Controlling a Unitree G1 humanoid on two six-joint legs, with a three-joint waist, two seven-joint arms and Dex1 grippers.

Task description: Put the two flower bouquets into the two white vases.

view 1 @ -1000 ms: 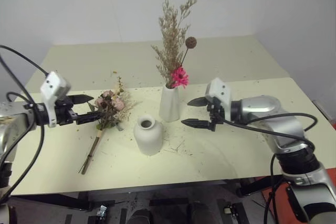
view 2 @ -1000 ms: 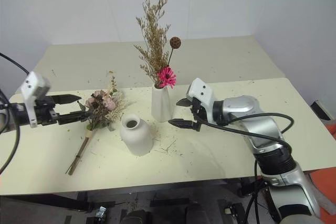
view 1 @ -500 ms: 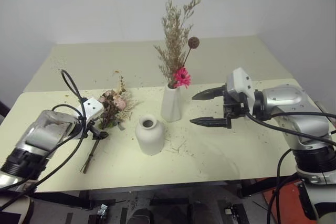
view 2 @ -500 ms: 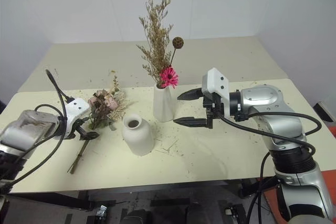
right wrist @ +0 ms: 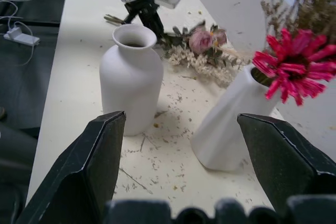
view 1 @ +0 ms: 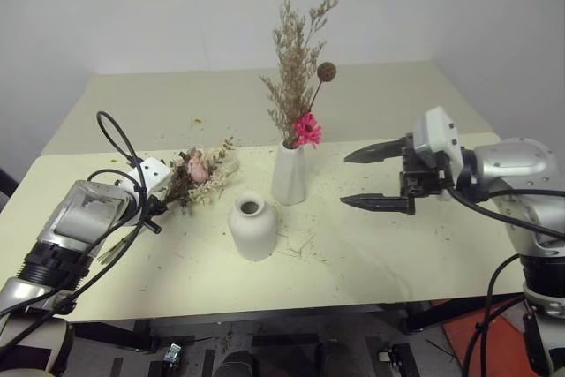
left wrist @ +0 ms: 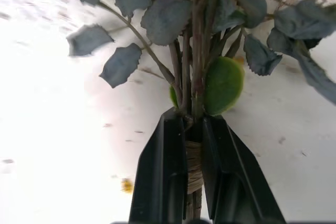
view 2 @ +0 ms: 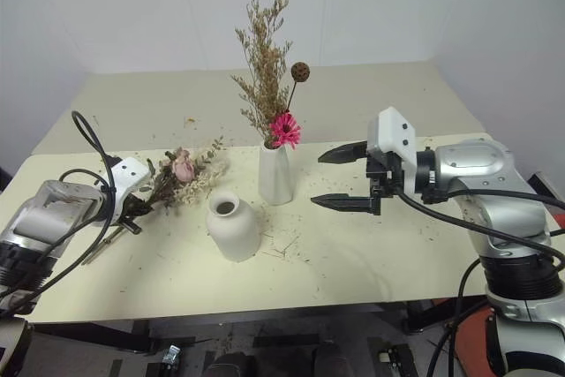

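A pale cream table (view 1: 397,253) carries everything, its top sprinkled with dry flecks and bits of stem, thickest around the two vases. A second table of a darker, greyer beige butts against its far edge, and plain white walls (view 1: 132,6) close the room behind. Beneath the near edge lies a dark floor with cables and fittings.

The slim bouquet (view 1: 298,86), with magenta flower, beige grass and seed pod, stands upright in the taller white vase (view 1: 288,174) near the table's middle. Just in front of it and slightly to the left sits the squat white vase (view 1: 252,227), its mouth open and unfilled.

The fuller bouquet (view 1: 199,176) lies on the table left of the squat vase, pink roses and cream sprigs pointing toward the taller vase. The left gripper (left wrist: 193,145) has its two black fingers pressed tight on the twine-wrapped stems of this bouquet, close to the tabletop.

The right gripper (view 1: 380,177) hovers above the table to the right of the taller vase, pointing leftward at it, fingers spread wide with nothing between them
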